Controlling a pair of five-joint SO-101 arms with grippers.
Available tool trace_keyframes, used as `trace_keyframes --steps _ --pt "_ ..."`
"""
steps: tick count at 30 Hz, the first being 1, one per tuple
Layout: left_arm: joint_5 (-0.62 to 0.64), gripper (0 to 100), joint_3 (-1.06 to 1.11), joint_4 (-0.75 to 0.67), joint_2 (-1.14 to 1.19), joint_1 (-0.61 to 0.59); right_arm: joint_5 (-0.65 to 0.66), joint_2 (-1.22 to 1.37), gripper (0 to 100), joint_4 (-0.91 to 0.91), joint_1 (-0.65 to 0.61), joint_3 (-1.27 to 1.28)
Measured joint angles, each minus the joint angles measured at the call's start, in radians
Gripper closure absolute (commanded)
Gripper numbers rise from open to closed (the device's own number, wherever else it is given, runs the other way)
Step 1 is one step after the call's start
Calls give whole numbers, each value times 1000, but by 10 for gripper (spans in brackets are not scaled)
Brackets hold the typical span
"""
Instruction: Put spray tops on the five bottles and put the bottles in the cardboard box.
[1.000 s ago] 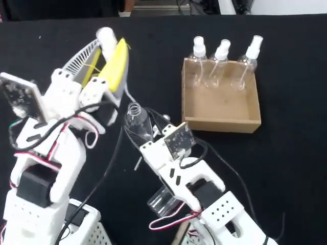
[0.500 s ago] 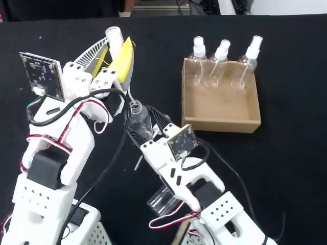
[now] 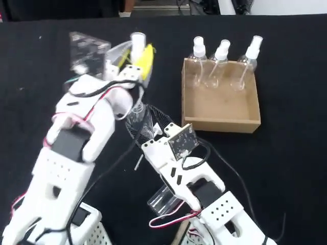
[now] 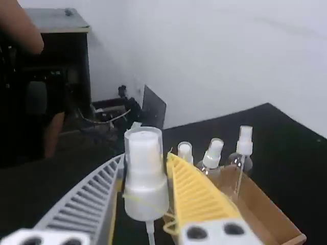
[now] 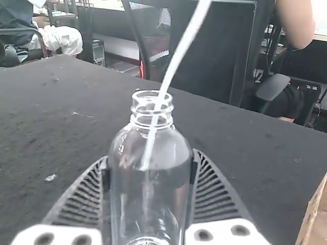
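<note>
The left arm has swung right. Its left pincer (image 4: 144, 157) clamps the spray top (image 4: 145, 176) above the open bottle (image 5: 149, 173), with the tube dipping into the neck. The right pincer (image 5: 150, 155) grips that bottle near the cardboard box (image 3: 219, 123).

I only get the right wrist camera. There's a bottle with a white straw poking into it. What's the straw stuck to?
Observer: It hangs from a white spray top, which the left gripper pinches above the bottle. The top is not seated on the neck yet.
Operator: Are any bottles in the box?
Observer: Yes, three bottles with tops stand along the far wall of the cardboard box.
</note>
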Motion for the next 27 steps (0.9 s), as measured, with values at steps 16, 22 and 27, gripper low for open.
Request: trace_keyframes --steps 16,22,27 --pt "121 770 -31 276 -109 -25 0 0 988 0 55 0" --pt "121 770 186 195 -244 -153 -2 0 988 0 55 0" --pt "123 770 393 74 -316 -175 -2 0 988 0 57 2"
